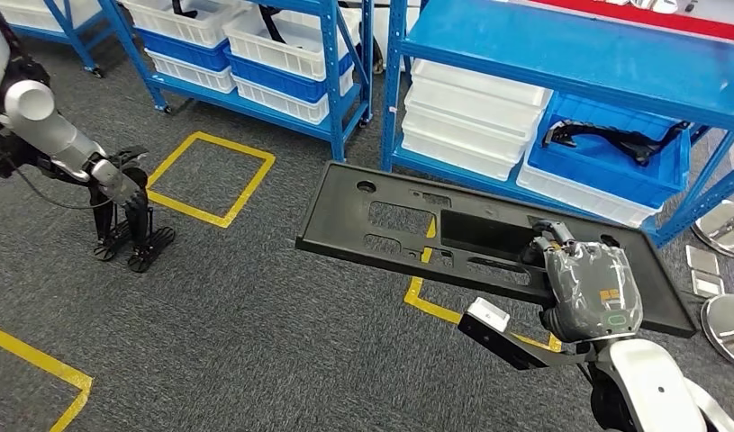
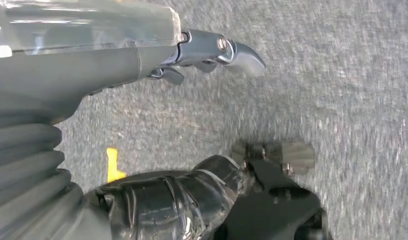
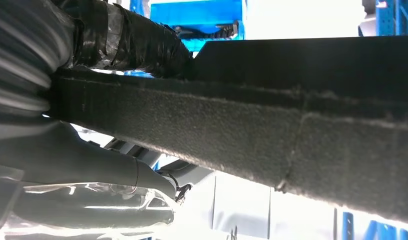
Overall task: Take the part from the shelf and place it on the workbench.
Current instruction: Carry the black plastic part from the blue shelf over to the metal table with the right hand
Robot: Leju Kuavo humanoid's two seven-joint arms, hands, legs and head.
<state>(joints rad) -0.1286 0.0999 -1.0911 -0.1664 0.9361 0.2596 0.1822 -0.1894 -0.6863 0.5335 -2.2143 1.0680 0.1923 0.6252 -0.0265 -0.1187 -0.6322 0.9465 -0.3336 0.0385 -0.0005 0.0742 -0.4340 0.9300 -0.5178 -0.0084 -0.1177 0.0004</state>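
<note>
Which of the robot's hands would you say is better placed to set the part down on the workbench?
The right. The right hand already grips the black panel, while the left hand hangs low over the carpet, holding nothing.

Grey carpet floor [image 1: 255, 315] runs underfoot, marked with yellow tape squares [image 1: 212, 180]. Three blue metal shelf racks [image 1: 606, 54] stand on it. The middle rack [image 1: 336, 72] carries white bins [image 1: 282, 40] on blue ones; the right rack holds stacked white trays [image 1: 471, 121] beside a blue bin [image 1: 615, 153] with a dark part inside.

The right hand [image 1: 586, 286] hides part of the panel [image 1: 417, 220].
</note>
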